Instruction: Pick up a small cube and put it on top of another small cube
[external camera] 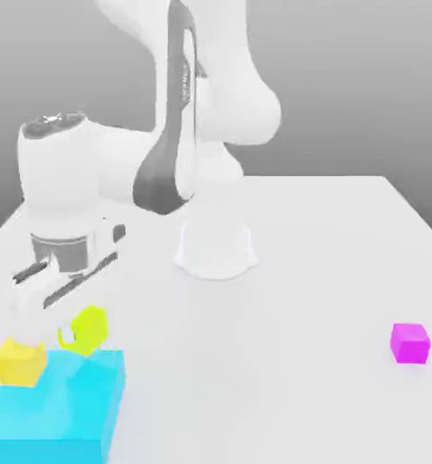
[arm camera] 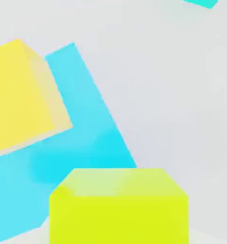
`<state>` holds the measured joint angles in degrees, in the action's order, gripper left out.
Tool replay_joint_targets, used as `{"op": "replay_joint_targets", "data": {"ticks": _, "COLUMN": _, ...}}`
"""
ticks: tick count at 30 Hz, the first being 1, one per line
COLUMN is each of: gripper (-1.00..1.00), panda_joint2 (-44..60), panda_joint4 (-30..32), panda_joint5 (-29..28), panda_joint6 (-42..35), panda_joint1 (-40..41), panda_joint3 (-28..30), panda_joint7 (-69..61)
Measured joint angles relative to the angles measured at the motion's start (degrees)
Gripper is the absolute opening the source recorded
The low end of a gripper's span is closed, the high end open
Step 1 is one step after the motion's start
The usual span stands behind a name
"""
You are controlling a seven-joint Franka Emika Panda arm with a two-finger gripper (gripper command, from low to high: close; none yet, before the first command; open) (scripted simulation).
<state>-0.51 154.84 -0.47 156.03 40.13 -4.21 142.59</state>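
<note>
The small lime cube is at the exterior view's left, just behind the far edge of the large flat cyan block. My gripper reaches down onto it from the white hand above and is shut on it. In the hand view the lime cube sits very close, with the cyan block beyond it. An orange-yellow small cube rests on the cyan block's far corner, a short way from the lime cube; the hand view has this orange-yellow cube too.
A small magenta cube lies alone on the white table at the exterior view's right. The arm's white base stands mid-table behind the blocks.
</note>
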Motion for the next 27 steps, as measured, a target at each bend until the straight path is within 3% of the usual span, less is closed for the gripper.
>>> {"op": "replay_joint_targets", "data": {"ticks": 7, "gripper": -1.00, "panda_joint2": -5.2, "panda_joint4": 1.3, "panda_joint5": 1.6, "panda_joint6": -4.0, "panda_joint1": 12.1, "panda_joint3": 5.8, "panda_joint7": 14.7}}
{"op": "replay_joint_targets", "data": {"ticks": 14, "gripper": -1.00, "panda_joint2": 6.2, "panda_joint4": 2.2, "panda_joint5": 0.9, "panda_joint6": 6.9, "panda_joint1": 13.8, "panda_joint3": 5.8, "panda_joint7": 17.2}}
{"op": "replay_joint_targets", "data": {"ticks": 15, "gripper": 1.00, "panda_joint2": 7.2, "panda_joint4": 2.2, "panda_joint5": 1.1, "panda_joint6": 7.8, "panda_joint1": 13.8, "panda_joint3": 5.7, "panda_joint7": 17.1}}
{"op": "replay_joint_targets", "data": {"ticks": 21, "gripper": 1.00, "panda_joint2": 7.7, "panda_joint4": 2.2, "panda_joint5": 1.1, "panda_joint6": 8.3, "panda_joint1": 13.8, "panda_joint3": 5.7, "panda_joint7": 17.0}}
{"op": "replay_joint_targets", "data": {"ticks": 27, "gripper": 1.00, "panda_joint2": -1.9, "panda_joint4": 2.5, "panda_joint5": 0.2, "panda_joint6": -1.1, "panda_joint1": 14.0, "panda_joint3": 5.7, "panda_joint7": 17.7}}
